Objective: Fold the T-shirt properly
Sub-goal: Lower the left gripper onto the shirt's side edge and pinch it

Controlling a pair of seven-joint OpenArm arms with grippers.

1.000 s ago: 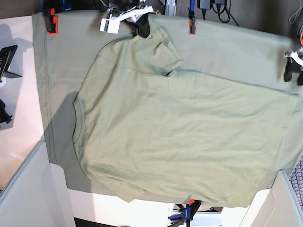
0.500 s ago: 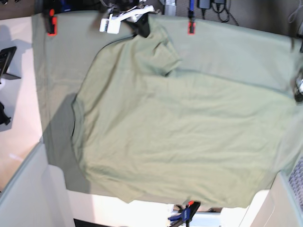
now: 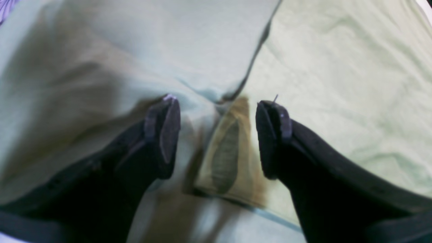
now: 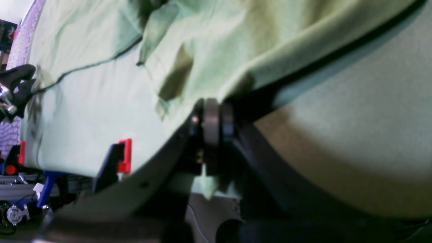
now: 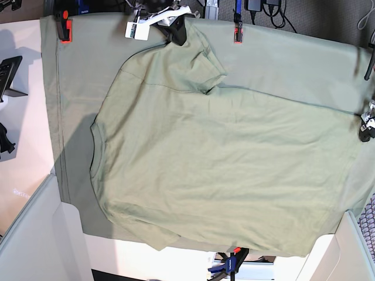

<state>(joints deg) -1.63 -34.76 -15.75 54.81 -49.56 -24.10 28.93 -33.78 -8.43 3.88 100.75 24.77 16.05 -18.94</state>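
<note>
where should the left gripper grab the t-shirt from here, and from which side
Take the T-shirt at its hem corner, which lies between the open fingers of the left gripper. Come in from the base view's right edge, over the tablecloth. The hem there is a free, flat edge, so one finger would probably have to slide under it before closing.

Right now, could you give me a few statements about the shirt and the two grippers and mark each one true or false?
1. The right gripper is shut on the T-shirt. True.
2. The left gripper is clamped shut. False: its jaws stand apart over the shirt's corner.
3. The T-shirt is folded in half. False: it lies spread flat on the tablecloth.
4. Orange clamps hold the tablecloth's far edge. True.
</note>
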